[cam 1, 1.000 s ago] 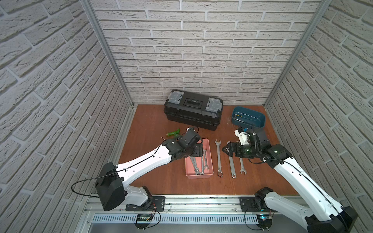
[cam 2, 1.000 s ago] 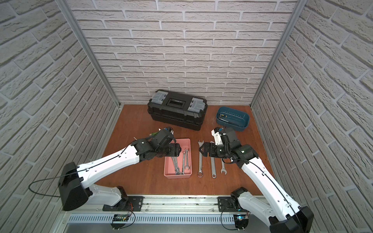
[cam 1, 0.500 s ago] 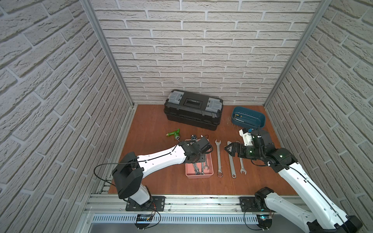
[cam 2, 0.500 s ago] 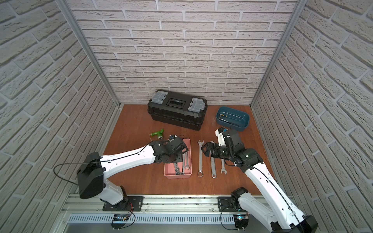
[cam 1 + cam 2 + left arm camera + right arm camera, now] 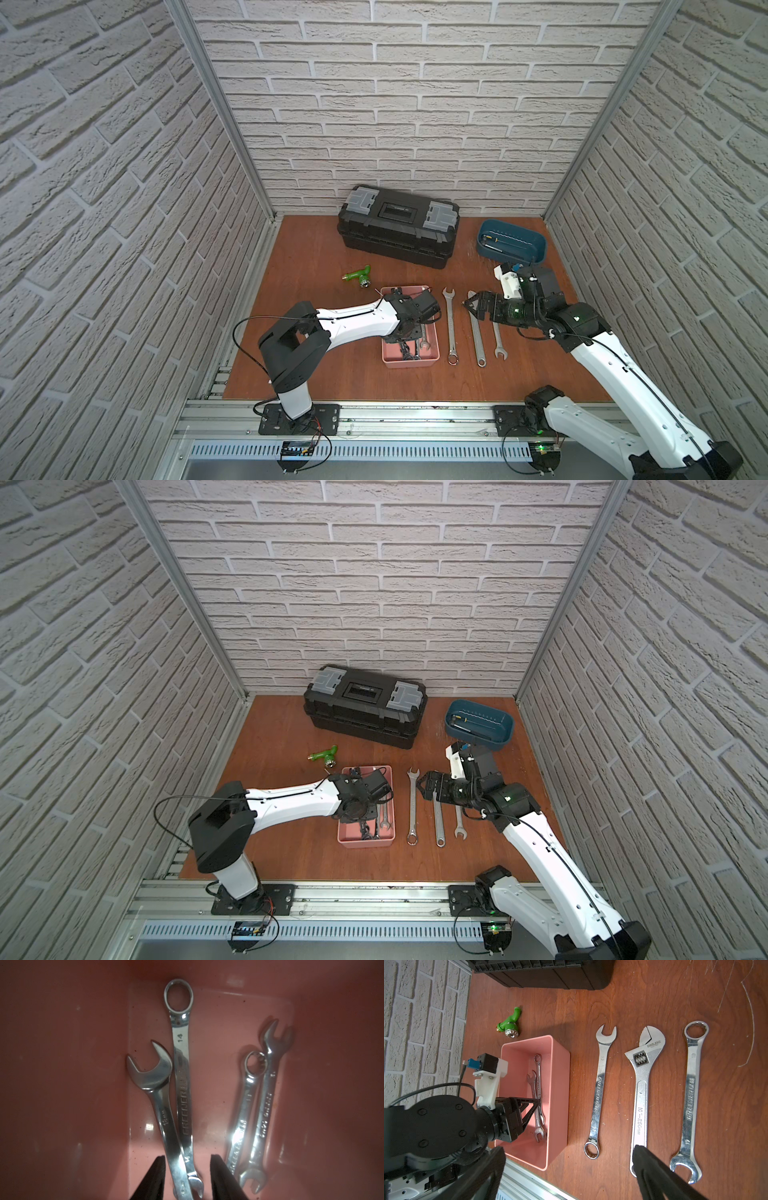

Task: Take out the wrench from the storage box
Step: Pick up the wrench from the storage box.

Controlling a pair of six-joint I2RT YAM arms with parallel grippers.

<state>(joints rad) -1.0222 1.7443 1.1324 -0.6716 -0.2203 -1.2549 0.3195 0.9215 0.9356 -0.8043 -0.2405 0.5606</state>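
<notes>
The salmon-pink storage box sits at mid-table and holds several silver wrenches. My left gripper reaches down into it. Its black fingers stand either side of two crossed shafts, an 18 mm wrench and a 14 mm wrench. A gap still shows on one side. Two smaller wrenches lie apart against the box wall. My right gripper hangs wide open and empty over the table to the box's right.
Three big wrenches lie side by side on the table right of the box: a 22 mm, an adjustable and a 19 mm. A black toolbox and a blue tub stand at the back. A green fitting lies left of the box.
My left arm has swung right over the box and lowered its gripper inside, and the jaws have narrowed around the two wrench shafts. The right gripper has hardly moved.
</notes>
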